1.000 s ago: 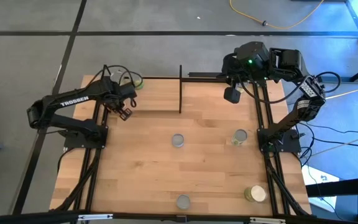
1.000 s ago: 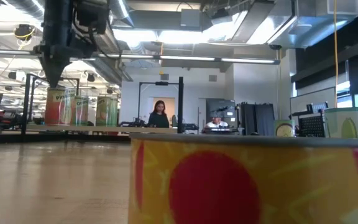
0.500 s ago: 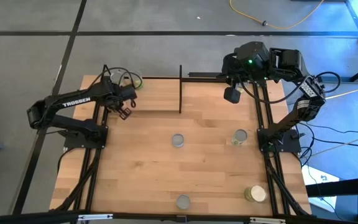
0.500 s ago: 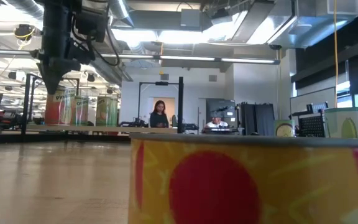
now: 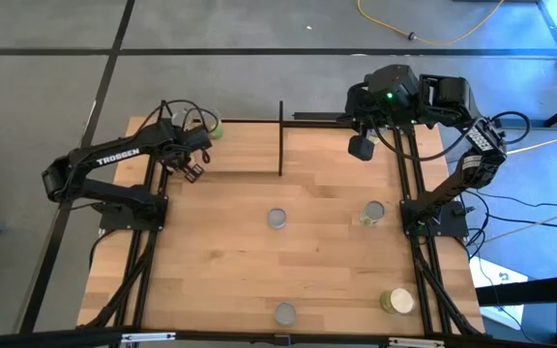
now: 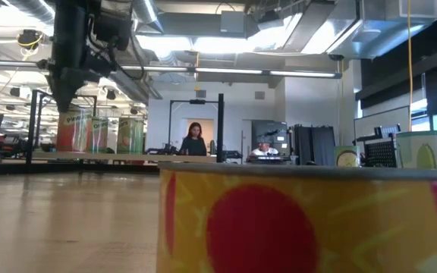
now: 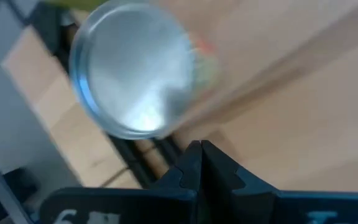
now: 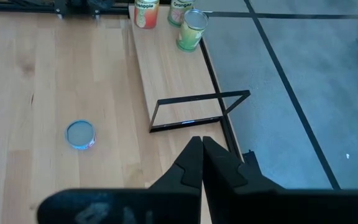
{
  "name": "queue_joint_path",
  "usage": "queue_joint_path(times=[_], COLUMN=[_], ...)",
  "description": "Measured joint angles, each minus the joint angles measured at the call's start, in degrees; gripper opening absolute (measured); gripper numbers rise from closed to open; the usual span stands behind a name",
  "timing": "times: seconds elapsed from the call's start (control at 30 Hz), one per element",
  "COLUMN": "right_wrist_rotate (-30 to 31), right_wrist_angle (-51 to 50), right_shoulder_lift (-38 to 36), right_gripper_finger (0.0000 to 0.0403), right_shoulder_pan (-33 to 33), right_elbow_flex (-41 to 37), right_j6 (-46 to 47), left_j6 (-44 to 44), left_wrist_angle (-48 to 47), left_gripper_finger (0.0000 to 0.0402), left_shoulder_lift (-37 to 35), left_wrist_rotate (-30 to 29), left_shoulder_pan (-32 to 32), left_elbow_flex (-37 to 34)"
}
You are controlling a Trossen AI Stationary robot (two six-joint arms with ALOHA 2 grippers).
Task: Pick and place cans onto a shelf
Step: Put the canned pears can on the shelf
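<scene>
Two dark six-joint arms reach over the light wooden tabletop (image 5: 259, 261). The left arm stretches from its base at the table's left edge toward the far left corner, its left gripper (image 5: 193, 172) raised over the small shelf of thin black posts and pale board (image 5: 249, 145); the left wrist view shows its fingertips (image 7: 199, 163) pressed together, holding nothing. A silvery-topped can with a greenish-yellow side (image 5: 211, 126) stands on the shelf board just beyond this gripper, and another can appears as a blurred round lid (image 7: 132, 74) just ahead of the closed tips. The right arm is folded back at the far right corner, its right gripper (image 5: 360, 147) hanging above the table's far edge, fingertips (image 8: 202, 163) closed on nothing. Five further cans stand on the tabletop: one near the centre (image 5: 277, 218), one to its right (image 5: 372, 212), one near the front right corner (image 5: 396, 302), one at the front edge (image 5: 284, 313), one beneath the right gripper.
</scene>
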Motion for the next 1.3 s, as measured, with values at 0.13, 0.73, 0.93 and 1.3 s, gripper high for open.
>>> queue_joint_path(times=[0.13,0.73,0.93,1.3], right_wrist_rotate=[-0.4,-29.7,-29.7,-39.6], right_wrist_angle=[-2.8,-7.5,-7.6,-7.3], right_shoulder_lift=[-0.5,-11.0,-16.4,-17.0], right_gripper_finger=[0.0007,0.0003,0.0002,0.0025], right_shoulder_pan=[0.0,13.5,25.6,38.1], right_elbow_flex=[1.2,-6.4,-18.7,-38.6], right_j6=[0.7,18.6,37.0,66.5], left_j6=[-1.2,2.0,0.6,0.5], left_wrist_angle=[-1.0,-0.3,-1.0,-1.0], left_gripper_finger=[0.0000,0.0000,0.0000,0.0000], left_shoulder_lift=[-0.5,-1.3,-1.2,-1.2], left_wrist_rotate=[5.6,11.7,8.5,6.6], left_shoulder_pan=[-4.0,-29.1,-34.7,-39.4], left_elbow_flex=[6.8,28.6,28.6,28.6])
